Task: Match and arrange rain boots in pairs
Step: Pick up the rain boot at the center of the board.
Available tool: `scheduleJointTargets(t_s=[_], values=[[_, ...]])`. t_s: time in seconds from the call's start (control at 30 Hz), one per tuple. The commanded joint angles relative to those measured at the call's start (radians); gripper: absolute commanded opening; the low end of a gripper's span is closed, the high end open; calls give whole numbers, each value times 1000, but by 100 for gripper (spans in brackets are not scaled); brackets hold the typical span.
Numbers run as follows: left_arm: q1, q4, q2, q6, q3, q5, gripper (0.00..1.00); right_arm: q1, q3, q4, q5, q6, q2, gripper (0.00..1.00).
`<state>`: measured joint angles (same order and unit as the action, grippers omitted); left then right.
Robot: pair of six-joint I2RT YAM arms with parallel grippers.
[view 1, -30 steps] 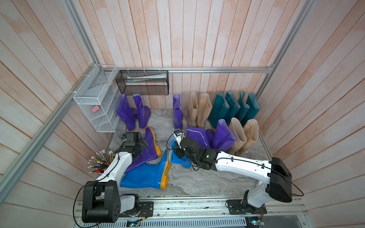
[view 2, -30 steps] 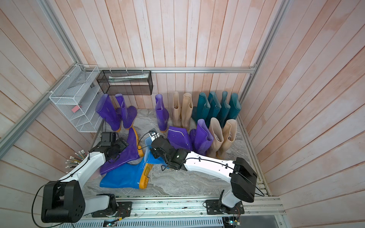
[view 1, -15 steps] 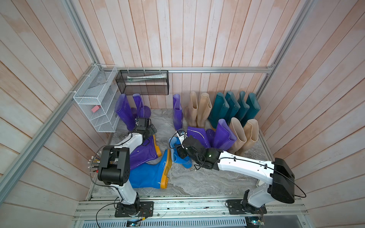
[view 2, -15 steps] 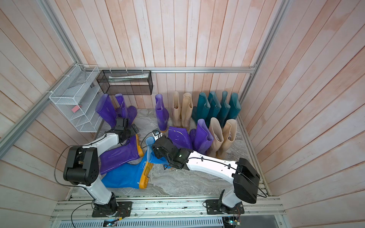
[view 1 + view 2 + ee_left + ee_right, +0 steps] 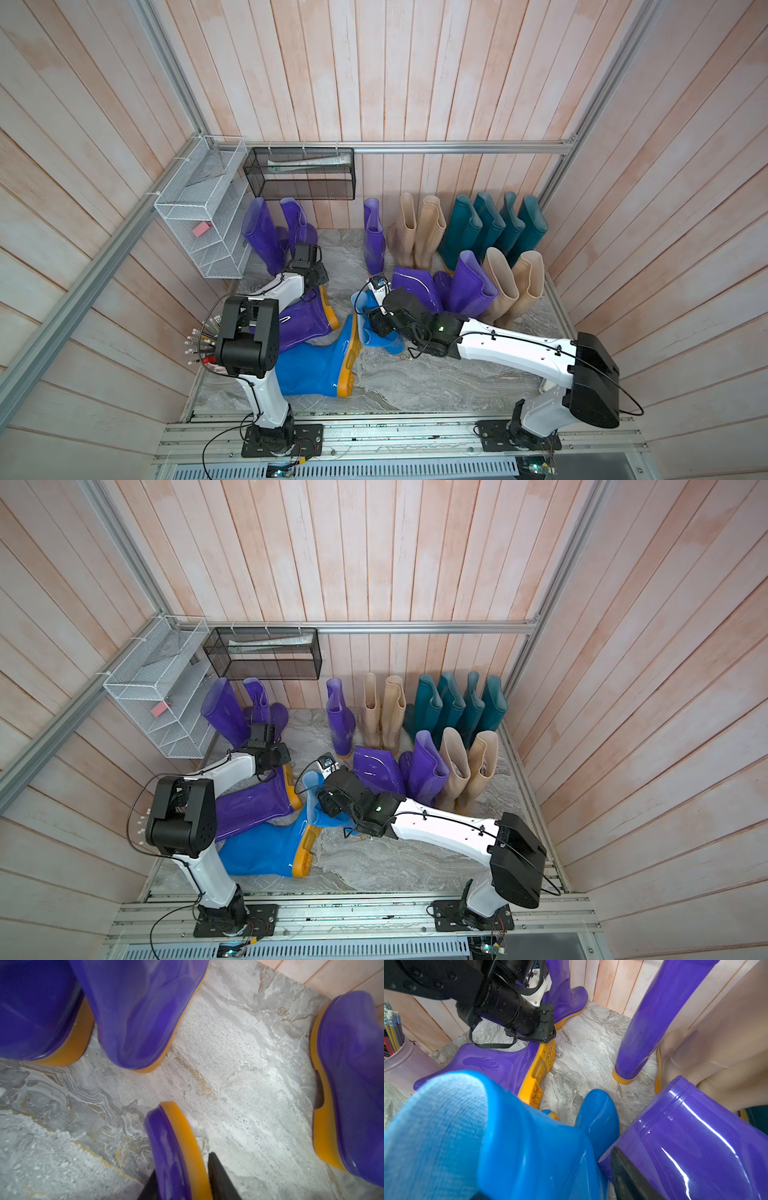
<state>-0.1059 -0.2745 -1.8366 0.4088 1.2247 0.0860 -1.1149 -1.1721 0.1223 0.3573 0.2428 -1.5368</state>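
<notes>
Left hand (image 5: 180, 1180) closing on the toe of the lying purple boot (image 5: 303, 324), near the tabletop's (image 5: 415, 386) left edge; right hand (image 5: 369, 318) at the upright blue boot (image 5: 374, 340), grip indiscernible. Rain boots: six purple, two blue, four beige boots (image 5: 415, 232), four teal boots (image 5: 494, 224).

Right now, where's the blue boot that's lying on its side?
In both top views the toppled blue boot lies on the floor's left side, beside the left arm, just in front of the toppled purple boot, sole toward the standing blue boot.
</notes>
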Motion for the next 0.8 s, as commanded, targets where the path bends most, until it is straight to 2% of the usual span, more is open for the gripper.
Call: scheduleJointTargets(t_s=[0.0, 0.13, 0.77], values=[[-9, -34, 10, -66, 91, 19, 20, -7, -20, 56, -6, -4, 16, 68], [-22, -117, 27, -82, 163, 35, 0, -11, -21, 57, -7, 0, 36, 69], [-153, -395, 192, -123, 434, 78, 0, -68, -27, 30, -138, -22, 135, 83]])
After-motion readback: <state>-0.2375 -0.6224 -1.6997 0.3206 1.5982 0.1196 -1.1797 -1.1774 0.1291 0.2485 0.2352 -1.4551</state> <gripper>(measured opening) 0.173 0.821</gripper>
